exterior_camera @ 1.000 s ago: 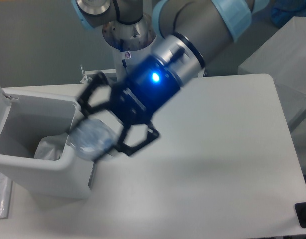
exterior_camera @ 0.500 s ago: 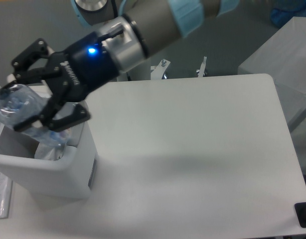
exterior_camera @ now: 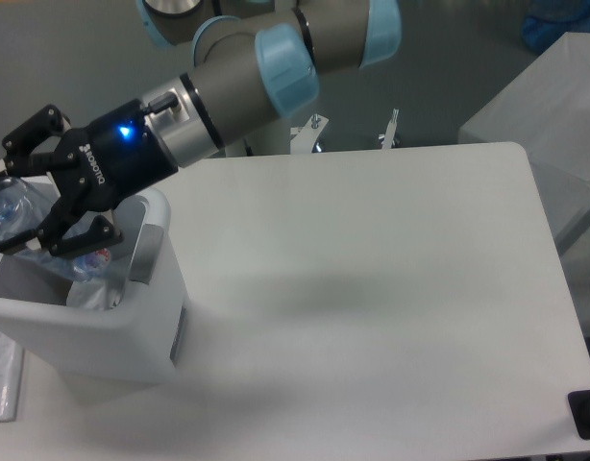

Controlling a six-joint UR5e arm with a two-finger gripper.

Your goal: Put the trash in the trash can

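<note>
Holding the water bottle (exterior_camera: 12, 213) between its fingers, the end effector (exterior_camera: 18, 197) has dropped lower into the trash can (exterior_camera: 122, 322).

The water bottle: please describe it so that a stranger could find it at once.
Look to the white trash can at the table's left edge. Above its open top, the black tool holds the clear water bottle. It is transparent, unlike the white wrapper inside.

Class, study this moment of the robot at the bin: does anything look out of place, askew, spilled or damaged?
Nothing stands out. The gripper holds the clear water bottle tilted over the open white trash can, which already contains a crumpled wrapper. The table shows no spill.
</note>
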